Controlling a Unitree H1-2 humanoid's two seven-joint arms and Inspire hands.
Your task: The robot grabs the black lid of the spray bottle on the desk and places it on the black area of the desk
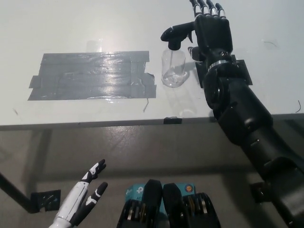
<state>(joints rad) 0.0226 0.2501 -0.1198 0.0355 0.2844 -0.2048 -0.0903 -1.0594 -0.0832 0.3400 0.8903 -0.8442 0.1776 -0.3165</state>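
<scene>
lab or workshop | bare white desk [71, 28] | taped patch [90, 76] | concrete floor [142, 147]

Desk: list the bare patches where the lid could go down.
Free: the grey tape patch left of the spray bottle, and bare desk behind it. Crowded: around the bottle, where the right hand reaches its black lid.
</scene>
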